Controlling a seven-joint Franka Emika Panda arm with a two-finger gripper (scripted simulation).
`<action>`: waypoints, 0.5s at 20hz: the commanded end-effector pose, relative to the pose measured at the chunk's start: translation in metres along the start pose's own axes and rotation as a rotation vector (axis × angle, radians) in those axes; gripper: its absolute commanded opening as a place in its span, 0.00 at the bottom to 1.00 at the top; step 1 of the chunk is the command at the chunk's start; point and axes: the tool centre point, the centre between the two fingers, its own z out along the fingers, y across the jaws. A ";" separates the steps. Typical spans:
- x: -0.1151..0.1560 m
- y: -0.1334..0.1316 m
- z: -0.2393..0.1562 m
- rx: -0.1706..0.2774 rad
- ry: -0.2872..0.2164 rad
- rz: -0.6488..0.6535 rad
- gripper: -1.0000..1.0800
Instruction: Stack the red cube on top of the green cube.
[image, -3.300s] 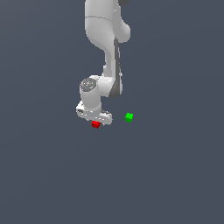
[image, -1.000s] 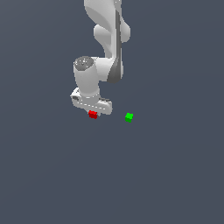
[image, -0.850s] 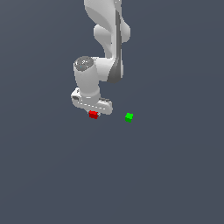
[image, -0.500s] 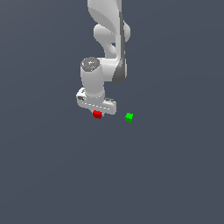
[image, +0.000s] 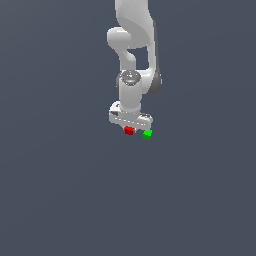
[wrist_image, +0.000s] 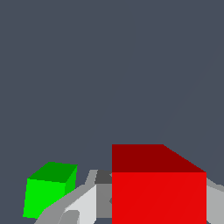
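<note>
Near the middle of the grey floor, clamped on the red cube (image: 129, 130) between the fingers of the gripper (image: 130, 128), just beside the green cube (image: 147, 134), not yet over it. Carried aloft, presumably for stacking. Squarely held, faces level; no long axis on a cube.

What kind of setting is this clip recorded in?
Most likely a bare simulated workspace, not a real room: a flat, featureless grey floor, a white arm whose gripper holds the red cube, and the green cube beside it. Nothing else shows.
</note>
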 end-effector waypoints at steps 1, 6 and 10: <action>-0.013 -0.024 0.008 0.001 0.001 0.000 0.00; -0.033 -0.060 0.019 0.001 0.001 0.000 0.00; -0.042 -0.079 0.026 0.001 0.001 0.000 0.00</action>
